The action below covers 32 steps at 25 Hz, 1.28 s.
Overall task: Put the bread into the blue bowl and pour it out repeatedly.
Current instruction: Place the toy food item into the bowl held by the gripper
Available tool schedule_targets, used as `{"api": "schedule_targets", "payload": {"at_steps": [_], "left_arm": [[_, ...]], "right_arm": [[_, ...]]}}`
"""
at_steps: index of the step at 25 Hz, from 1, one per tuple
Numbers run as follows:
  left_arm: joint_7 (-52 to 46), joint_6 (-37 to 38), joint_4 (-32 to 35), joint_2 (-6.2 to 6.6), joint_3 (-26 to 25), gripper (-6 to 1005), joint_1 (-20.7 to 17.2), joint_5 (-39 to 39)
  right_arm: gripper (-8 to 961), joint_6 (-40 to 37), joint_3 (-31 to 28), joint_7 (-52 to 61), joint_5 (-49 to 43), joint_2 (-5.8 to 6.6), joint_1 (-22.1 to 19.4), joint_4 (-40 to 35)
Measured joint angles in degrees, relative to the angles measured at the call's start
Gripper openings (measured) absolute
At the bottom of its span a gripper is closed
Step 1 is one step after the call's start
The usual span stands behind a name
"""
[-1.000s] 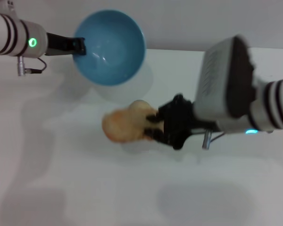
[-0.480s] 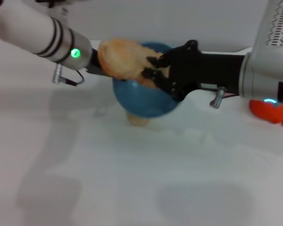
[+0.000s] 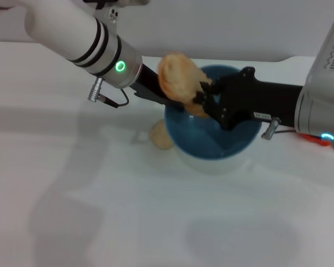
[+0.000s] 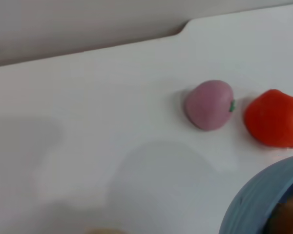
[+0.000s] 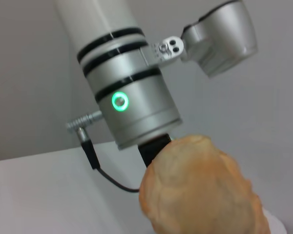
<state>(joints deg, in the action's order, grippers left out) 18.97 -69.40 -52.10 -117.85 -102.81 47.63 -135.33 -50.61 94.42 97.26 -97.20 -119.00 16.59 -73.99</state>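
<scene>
Table [image 3: 128, 222]: white; its near part carries only shadows.
Ball [image 3: 160, 135]: small beige ball on the table, just beside the bowl's left side and partly hidden by it.
Bowl [image 3: 234, 144]: light blue, glossy inside, opening up; its rim also shows in the left wrist view [image 4: 254, 204].
Right claw [image 3: 203, 95]: black, reaching in from the right over the bowl, clenched on the bread's right end.
Bread [image 3: 179, 78]: tan-golden loaf held in the air above the bowl's left rim, tilted, not touching the bowl's floor; it fills the lower part of the right wrist view [image 5: 200, 190].
Left claw [image 3: 153, 89]: at the bowl's left rim, behind the bread; whether its fingers are clamped on the rim cannot be told.
Left arm [image 3: 83, 39]: white with black bands and a green ring light, coming in from the upper left.
Far things: a pinkish-purple round thing [image 4: 209, 105] and a red thing [image 4: 273, 118] lie near each other on the table beyond the bowl; the red one peeks out under the right arm [image 3: 323, 139].
</scene>
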Motion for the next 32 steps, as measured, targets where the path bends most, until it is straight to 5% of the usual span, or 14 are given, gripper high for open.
{"api": "schedule_targets", "payload": {"at_steps": [12,18,32], "left_arm": [[0.02,-3.52,0.56,0.09,0.42,13,1.42,-0.40],[-0.43,-3.41,0.78,0.05,0.41,13,2.18,-2.59],[-0.65,-4.76,3.27,-0.14,3.78,15,4.66,-3.18]], "right_arm": [[123,-0.63,-0.09,2.48,2.19,0.10,-5.01,-1.63],[357,-1.85,-1.52,4.07,2.18,0.03,-9.07,-5.36],[384,-4.58,-5.22,6.16,3.31,-0.10,-11.62,-5.98]]}}
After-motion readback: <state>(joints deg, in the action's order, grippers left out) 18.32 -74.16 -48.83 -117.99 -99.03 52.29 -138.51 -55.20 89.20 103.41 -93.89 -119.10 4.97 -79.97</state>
